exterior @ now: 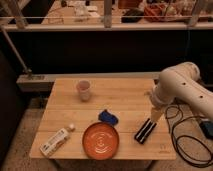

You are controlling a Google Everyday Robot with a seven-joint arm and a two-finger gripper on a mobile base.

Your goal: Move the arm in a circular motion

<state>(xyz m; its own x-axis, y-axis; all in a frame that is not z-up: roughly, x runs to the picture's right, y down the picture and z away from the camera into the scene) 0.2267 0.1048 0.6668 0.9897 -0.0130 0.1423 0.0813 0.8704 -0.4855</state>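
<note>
My off-white arm (181,89) comes in from the right edge, its thick rounded segments bending down over the right side of the wooden table (125,97). It tapers to a narrow tan tip, the gripper (155,116), which hangs well above and right of a black oblong object (145,131) on the table. The gripper holds nothing that I can see.
On the table stand a pale cup (84,90), a blue crumpled object (108,118), an orange plate (101,140) and a white bottle (57,140) lying at the front left. Black cables (186,134) lie on the floor to the right. A railing runs behind the table.
</note>
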